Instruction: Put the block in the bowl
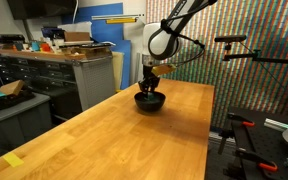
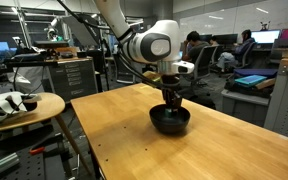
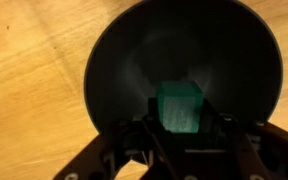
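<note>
A: Block [image 3: 179,106], where was it?
B: It was clenched between the tool's [image 3: 179,128] fingers, right over the black bowl [image 3: 124,60].
A: And the bowl?
B: It sat on the wooden desk [image 1: 134,140], toward the far end, and the tool hung low over it.

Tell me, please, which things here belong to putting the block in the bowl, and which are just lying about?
For the job:
- block, held between the fingers
- bowl, right under it
- gripper

Just lying about:
- table, only the support
- yellow tape on it
- drawer cabinet
- round side table with clutter
</note>
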Controlling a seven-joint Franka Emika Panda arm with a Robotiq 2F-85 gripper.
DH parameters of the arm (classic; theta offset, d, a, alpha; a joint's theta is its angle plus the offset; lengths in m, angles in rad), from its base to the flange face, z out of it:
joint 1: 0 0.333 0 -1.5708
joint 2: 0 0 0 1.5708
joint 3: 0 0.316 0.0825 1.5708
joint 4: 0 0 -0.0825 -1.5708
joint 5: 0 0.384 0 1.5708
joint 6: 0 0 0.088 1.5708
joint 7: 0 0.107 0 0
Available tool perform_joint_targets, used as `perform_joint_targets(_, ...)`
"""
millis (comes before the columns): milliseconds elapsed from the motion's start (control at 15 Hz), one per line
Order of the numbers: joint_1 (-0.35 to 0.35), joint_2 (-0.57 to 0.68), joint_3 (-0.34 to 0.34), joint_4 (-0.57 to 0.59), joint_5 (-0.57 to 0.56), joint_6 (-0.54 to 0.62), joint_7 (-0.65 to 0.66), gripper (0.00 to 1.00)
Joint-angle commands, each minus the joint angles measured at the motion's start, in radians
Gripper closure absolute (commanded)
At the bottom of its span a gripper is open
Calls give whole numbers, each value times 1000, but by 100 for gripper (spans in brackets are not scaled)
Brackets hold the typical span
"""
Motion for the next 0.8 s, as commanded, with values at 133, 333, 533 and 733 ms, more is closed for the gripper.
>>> perform_joint_targets(133,-12,67,13,55,40,12,-43,33)
perform_joint_targets(333,-7,68,5,58,35,-3,-36,19)
perform_joint_targets(533,-6,41,2,65,31,-34,-37,0)
perform_joint_targets(733,-10,-3,5,79,32,-108,-48,0)
